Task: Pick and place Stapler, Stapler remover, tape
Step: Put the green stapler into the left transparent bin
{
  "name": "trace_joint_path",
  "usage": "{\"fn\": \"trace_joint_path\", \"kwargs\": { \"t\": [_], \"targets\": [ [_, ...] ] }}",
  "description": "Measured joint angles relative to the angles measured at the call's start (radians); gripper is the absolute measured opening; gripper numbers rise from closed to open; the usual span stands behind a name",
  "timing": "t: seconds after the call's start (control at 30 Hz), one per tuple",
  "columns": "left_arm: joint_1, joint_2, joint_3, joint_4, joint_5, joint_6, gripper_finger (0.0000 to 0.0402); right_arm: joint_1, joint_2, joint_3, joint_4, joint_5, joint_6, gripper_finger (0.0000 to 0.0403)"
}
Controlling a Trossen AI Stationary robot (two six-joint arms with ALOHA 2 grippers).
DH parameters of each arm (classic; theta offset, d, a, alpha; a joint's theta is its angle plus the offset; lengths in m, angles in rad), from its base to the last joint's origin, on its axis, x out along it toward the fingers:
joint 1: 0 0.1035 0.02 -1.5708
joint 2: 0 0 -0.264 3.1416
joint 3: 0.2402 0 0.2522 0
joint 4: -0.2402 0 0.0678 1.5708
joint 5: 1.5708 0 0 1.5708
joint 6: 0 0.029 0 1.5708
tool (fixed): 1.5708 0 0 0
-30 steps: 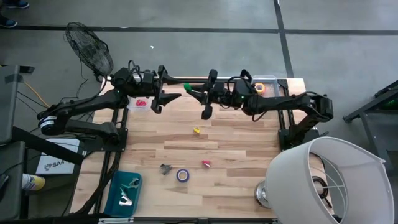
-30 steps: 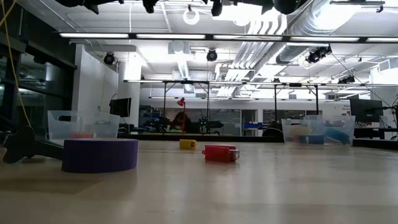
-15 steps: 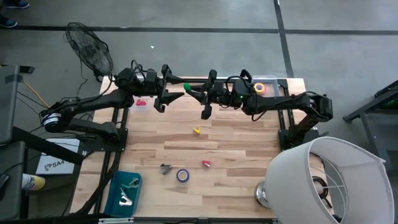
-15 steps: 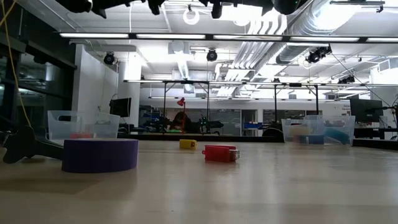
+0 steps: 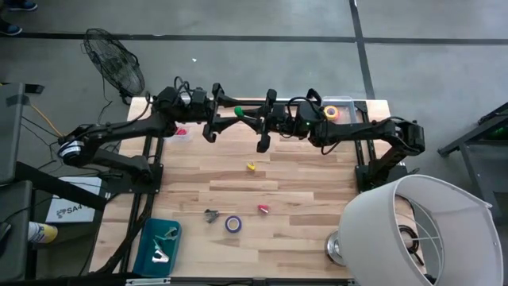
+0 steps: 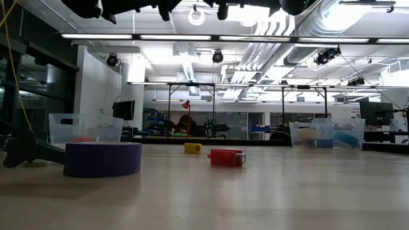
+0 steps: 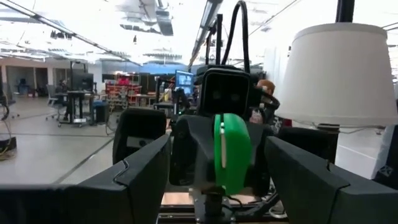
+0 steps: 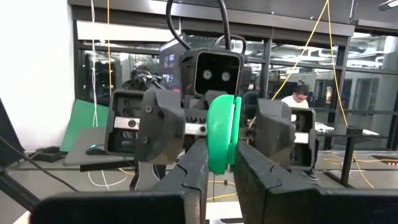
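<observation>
While gripping green item (image 8: pixel 221 134) in right gripper's (image 5: pixel 241 115) closed fingers over tabletop (image 5: pixel 309 187), looks mid-handover toward left gripper's (image 5: pixel 213 123) spread fingers; calls for aligned closing.

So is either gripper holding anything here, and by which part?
The right gripper pinches a flat green object by its near edge; the open left gripper flanks it without gripping.
</observation>
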Motion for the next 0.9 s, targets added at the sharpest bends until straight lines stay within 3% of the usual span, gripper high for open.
{"fn": "trace_joint_path", "kwargs": {
  "t": [0.27, 0.9],
  "targets": [
    [0.0, 0.017, 0.039, 0.001, 0.031, 0.011, 0.0246, 0.0, 0.0, 0.0, -0.005, 0.0, 0.001, 0.0043],
    [0.0, 0.017, 0.039, -0.05, 0.051, 0.033, 0.0103, -0.001, 0.0, 0.0, -0.005, 0.003, 0.0, 0.0043]
  ]
}}
